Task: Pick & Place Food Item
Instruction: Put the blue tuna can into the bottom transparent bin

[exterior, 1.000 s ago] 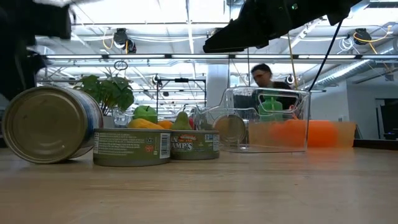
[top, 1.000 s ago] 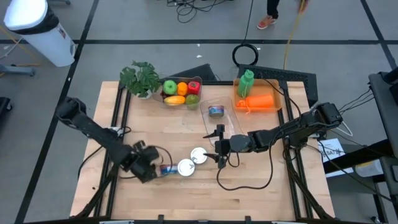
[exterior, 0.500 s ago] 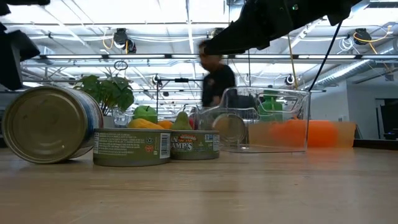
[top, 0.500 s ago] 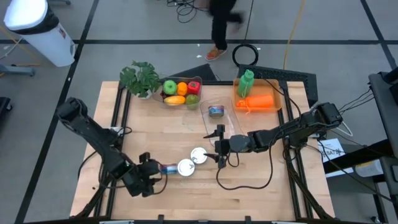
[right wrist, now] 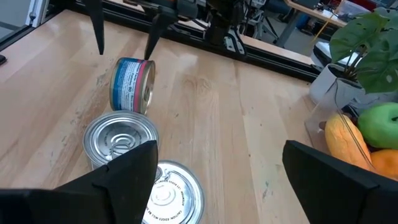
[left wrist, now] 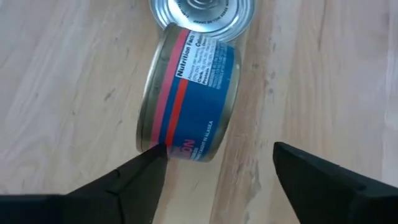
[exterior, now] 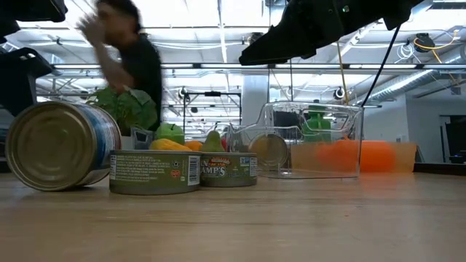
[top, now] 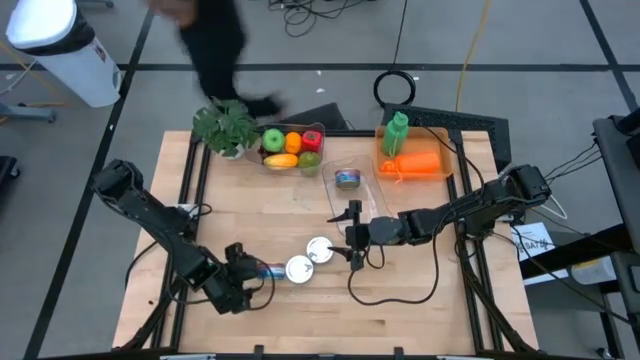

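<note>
A blue-and-red can (left wrist: 189, 99) lies on its side on the wooden table (top: 400, 300), near the front left, and also shows in the right wrist view as the blue can (right wrist: 130, 84). My left gripper (left wrist: 217, 149) is open just short of it, slanting down, one finger on each side of the can's near end. Two silver cans (top: 298, 268) (top: 318, 250) stand upright next to it. My right gripper (top: 355, 237) hovers open beyond them, above the table's middle, and touches nothing. My left gripper has one fingertip (left wrist: 155, 152) right at the blue can's lower rim (left wrist: 149, 138), coming slanting from above on the table's left. I cannot tell whether it touches. The other finger stands clear, and the can rests on the table on its side.
A clear container (top: 350, 185) with one can inside sits behind the right gripper. At the far edge stand a plant (top: 225, 125), a fruit tray (top: 290, 148), an orange jug (top: 415, 163) and a green bottle (top: 397, 133). A person (exterior: 131, 65) passes behind the table.
My left gripper has moved beside the blue can toward the table's near edge and opened wider. The can stays on its side where it was. A person has walked behind the table from right to left.
</note>
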Robot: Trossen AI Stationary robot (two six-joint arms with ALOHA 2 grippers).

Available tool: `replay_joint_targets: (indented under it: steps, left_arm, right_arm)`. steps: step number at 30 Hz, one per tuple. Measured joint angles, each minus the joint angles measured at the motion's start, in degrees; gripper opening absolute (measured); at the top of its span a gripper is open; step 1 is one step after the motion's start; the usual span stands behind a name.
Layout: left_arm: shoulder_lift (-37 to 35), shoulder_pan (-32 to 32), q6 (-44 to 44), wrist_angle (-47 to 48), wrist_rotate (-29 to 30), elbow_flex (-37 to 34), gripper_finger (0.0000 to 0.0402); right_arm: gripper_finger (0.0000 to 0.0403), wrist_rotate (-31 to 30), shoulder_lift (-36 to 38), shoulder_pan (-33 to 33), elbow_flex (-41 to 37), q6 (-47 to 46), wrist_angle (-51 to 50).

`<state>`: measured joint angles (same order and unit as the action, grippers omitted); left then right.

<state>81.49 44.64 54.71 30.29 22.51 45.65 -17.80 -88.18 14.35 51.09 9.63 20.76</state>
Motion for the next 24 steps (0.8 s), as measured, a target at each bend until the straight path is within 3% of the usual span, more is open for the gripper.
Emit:
replay_joint_targets:
  steps: [7, 14, 24]
  left_arm:
    - [0.0, 0.0, -5.1, 2.6, 1.5, 0.0, 0.0324]
    - [0.0, 0.0, -2.4, 4.8, 5.3, 0.0, 0.0296]
    - [2.8, -1.6, -9.5, -0.5, 8.1, -0.1, 0.0257]
  right_arm:
    - [0.0325, 0.0, 0.0, 0.0, 0.0, 0.0, 0.0]
    - [0.0325, 0.1, 0.0, 0.0, 0.0, 0.0, 0.0]
    - [0.0325, 0.1, 0.0, 0.0, 0.0, 0.0, 0.0]
